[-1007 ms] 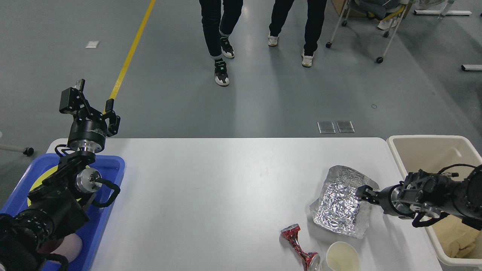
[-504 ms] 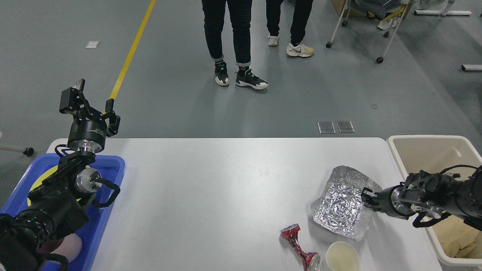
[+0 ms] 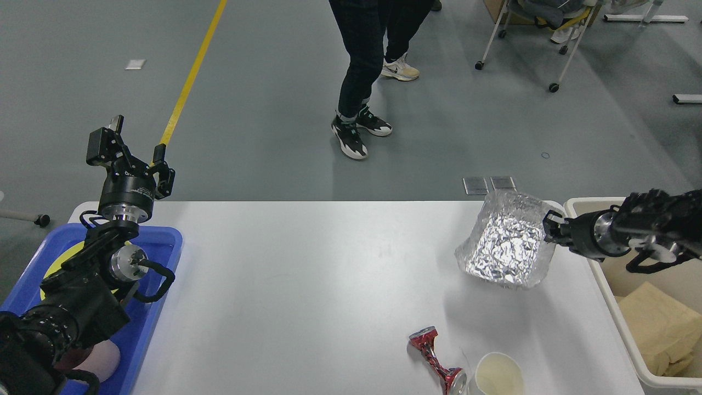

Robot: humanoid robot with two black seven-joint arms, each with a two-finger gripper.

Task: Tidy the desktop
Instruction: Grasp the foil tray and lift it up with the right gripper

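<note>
The right gripper (image 3: 550,229) is clamped on the crumpled silver foil container (image 3: 505,247), lifted above the large white rectangular desktop (image 3: 307,285); the left gripper's (image 3: 130,156) fingers stand apart.

Crinkled shiny foil container (image 3: 507,241); smooth matt desktop (image 3: 307,285)

Desktop (image 3: 307,285) centre lies open; crushed can (image 3: 436,365) and cup (image 3: 498,376) crowd its near-right edge.
</note>
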